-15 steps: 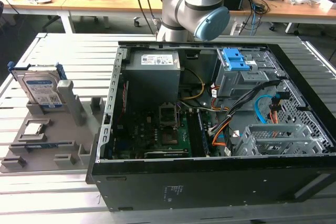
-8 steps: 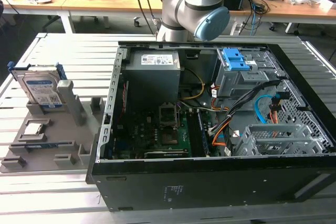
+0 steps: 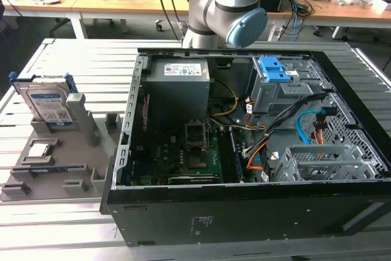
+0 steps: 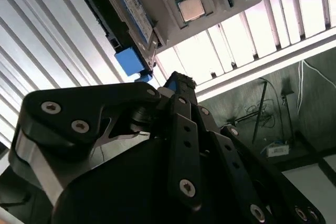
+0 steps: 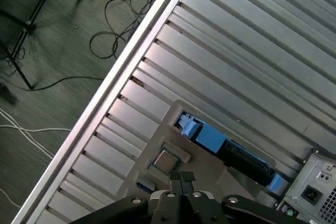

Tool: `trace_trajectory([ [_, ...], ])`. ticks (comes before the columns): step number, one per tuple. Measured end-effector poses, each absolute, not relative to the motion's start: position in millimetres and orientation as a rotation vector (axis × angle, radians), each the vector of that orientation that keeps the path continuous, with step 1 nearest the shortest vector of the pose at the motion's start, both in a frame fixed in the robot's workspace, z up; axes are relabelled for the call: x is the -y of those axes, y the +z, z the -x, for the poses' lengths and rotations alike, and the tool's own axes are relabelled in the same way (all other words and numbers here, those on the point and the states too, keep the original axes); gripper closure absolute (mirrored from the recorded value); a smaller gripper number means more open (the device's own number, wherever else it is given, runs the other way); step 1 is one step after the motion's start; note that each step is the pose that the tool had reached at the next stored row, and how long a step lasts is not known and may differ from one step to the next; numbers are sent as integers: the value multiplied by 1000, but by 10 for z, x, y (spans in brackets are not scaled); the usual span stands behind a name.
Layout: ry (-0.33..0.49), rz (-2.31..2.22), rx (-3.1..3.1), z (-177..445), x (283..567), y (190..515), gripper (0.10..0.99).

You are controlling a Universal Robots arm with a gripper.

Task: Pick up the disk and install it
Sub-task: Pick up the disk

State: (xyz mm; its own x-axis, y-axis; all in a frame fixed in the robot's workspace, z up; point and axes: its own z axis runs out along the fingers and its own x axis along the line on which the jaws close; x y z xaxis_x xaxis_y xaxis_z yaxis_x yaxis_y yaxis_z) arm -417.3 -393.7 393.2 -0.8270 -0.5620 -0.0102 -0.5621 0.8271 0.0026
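Silver-grey disk (image 3: 49, 103) stands on edge in the grey holder (image 3: 90, 131) at the exterior view's left, its one white-and-blue label facing out and bare table slats (image 3: 79, 59) open around it, one chip (image 4: 190, 7) lying alongside, while the gripper (image 5: 181, 178) hovers above, fingertips pressed together, empty.

Arm (image 3: 227, 16) stands upright, jaws pressed together.
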Motion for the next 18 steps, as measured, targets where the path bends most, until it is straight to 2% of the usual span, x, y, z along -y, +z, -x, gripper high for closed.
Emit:
trace_trajectory([
  [18, 10, 1341, -2832, 4173, 3937, 3932, 980],
])
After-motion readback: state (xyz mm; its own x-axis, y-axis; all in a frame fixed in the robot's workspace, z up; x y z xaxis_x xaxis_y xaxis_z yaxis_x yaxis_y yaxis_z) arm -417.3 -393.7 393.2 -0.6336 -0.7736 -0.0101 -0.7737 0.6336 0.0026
